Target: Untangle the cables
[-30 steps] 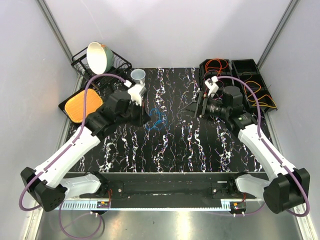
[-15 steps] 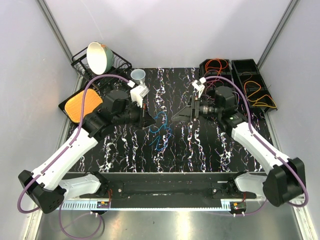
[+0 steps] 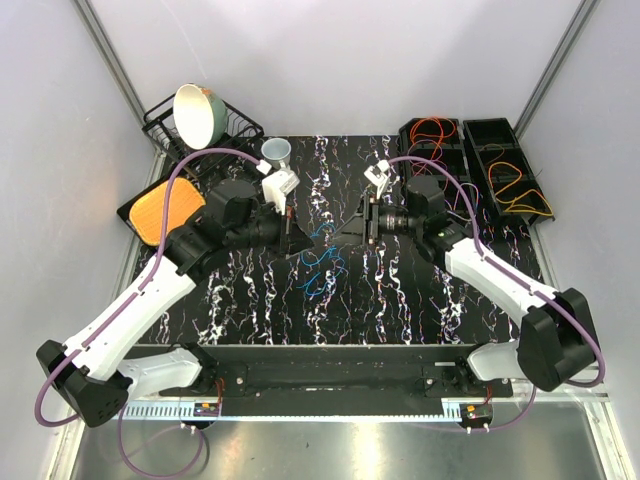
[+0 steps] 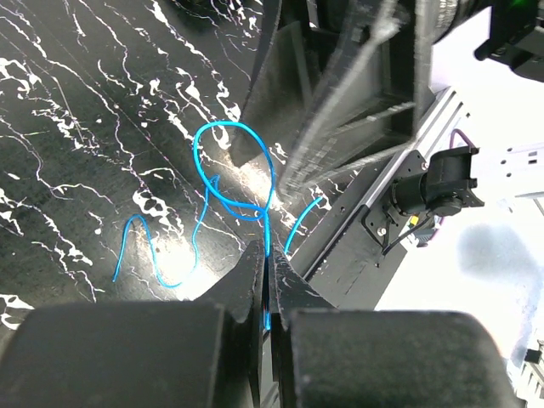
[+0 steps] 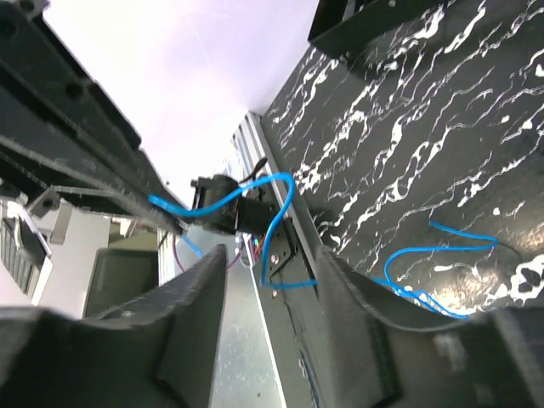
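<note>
A thin blue cable point(image 3: 322, 258) hangs in loose loops over the middle of the black marbled table point(image 3: 400, 300). My left gripper point(image 3: 300, 241) is shut on one strand of it; in the left wrist view the blue cable point(image 4: 223, 166) runs up into the closed left gripper point(image 4: 269, 252). My right gripper point(image 3: 352, 228) faces the left one from the right, open. In the right wrist view a loop of the blue cable point(image 5: 279, 212) lies in the gap of the right gripper point(image 5: 272, 255), touching neither finger. Orange cable point(image 3: 432, 129) and yellow cable point(image 3: 517, 188) lie in black bins at the back right.
Two black bins point(image 3: 470, 140) stand at the back right corner. A wire dish rack point(image 3: 235, 130) with a tilted bowl point(image 3: 198, 112) stands back left, a cup point(image 3: 277, 152) beside it and an orange pad on a black tray point(image 3: 163, 211) at the left edge.
My right gripper has moved left across the table until it sits close to the left gripper and the blue cable. The left gripper holds the cable, which now hangs lower in longer loops.
</note>
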### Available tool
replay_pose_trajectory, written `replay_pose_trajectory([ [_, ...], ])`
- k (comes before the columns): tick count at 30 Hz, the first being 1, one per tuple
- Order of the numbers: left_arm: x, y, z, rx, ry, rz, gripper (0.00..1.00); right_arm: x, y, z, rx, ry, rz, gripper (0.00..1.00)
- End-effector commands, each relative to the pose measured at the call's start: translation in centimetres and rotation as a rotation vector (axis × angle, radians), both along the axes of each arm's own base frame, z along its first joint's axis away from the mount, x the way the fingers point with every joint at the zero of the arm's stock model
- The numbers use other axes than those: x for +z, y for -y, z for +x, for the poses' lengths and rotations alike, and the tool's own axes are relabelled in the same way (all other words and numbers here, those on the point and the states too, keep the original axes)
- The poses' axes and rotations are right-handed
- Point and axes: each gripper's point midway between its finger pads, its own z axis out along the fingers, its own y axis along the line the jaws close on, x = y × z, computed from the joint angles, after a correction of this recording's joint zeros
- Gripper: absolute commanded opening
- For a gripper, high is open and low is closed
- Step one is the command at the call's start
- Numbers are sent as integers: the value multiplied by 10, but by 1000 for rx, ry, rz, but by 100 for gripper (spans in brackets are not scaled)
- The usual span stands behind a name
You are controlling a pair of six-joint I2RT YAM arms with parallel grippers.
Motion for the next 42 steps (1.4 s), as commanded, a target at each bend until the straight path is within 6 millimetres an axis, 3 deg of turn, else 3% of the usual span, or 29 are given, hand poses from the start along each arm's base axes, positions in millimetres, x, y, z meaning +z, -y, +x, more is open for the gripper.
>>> replay_pose_trajectory([
  [1, 20, 7, -5, -52, 56, -69, 0, 27, -11, 12, -29, 70, 75, 45],
  [4, 18, 7, -7, -57, 51, -74, 0, 28, -15, 16, -41, 57, 89, 26],
  [5, 18, 5, -8, -53, 53, -73, 0, 29, -15, 16, -50, 57, 88, 9],
  [6, 14, 3, -5, -35, 55, -61, 0, 40, -13, 20, -72, 89, 87, 5],
  [7, 8, 0, -6, -22, 46, -47, 0, 27, -5, 23, -98, 86, -2, 0],
  [8, 3, -3, -6, -10, 43, -35, 0, 43, -1, 31, -137, 138, -23, 0],
  [10, -14, -13, -8, 25, 27, 8, 0, 53, 15, 39, -207, 172, -70, 0],
  [12, -28, -24, -9, 62, 22, 47, 0, 76, 31, 49, -255, 199, -48, 0],
  [15, -57, -39, -11, 117, -6, 116, 0, 90, 49, 57, -324, 193, -30, 0],
  [22, -73, -59, -14, 180, -1, 173, 0, 70, 73, 67, -414, 109, -25, 0],
  [23, -76, -60, -13, 185, -6, 186, 2, 71, 73, 66, -412, 111, -20, 0],
  [25, -75, -59, -12, 183, -6, 191, 22, 75, 68, 61, -374, 104, -2, 0],
  [26, -77, -59, -11, 185, -19, 199, 65, 80, 66, 60, -357, 107, 7, 0],
  [28, -73, -59, -9, 201, -16, 197, 96, 88, 63, 56, -319, 119, 20, 0],
  [31, -71, -70, -3, 278, -14, 221, 99, 101, 64, 61, -327, 154, -10, 0],
  [32, -74, -77, -5, 304, -28, 243, 99, 116, 64, 68, -342, 189, -18, 0],
  [34, -73, -92, -1, 375, -8, 282, 99, 116, 73, 83, -406, 206, -95, 0],
  [35, -77, -100, -5, 400, -23, 310, 99, 132, 75, 94, -435, 237, -105, 0],
  [37, -75, -115, -5, 460, -5, 337, 99, 129, 88, 115, -522, 230, -188, 0],
  [38, -76, -124, -7, 492, -5, 357, 99, 141, 100, 138, -606, 241, -212, 0],
  [39, -77, -129, -9, 509, -3, 362, 99, 136, 108, 146, -636, 212, -256, 0],
  [42, -71, -141, -15, 560, 29, 321, 99, 154, 136, 184, -766, 234, -281, 0],
])
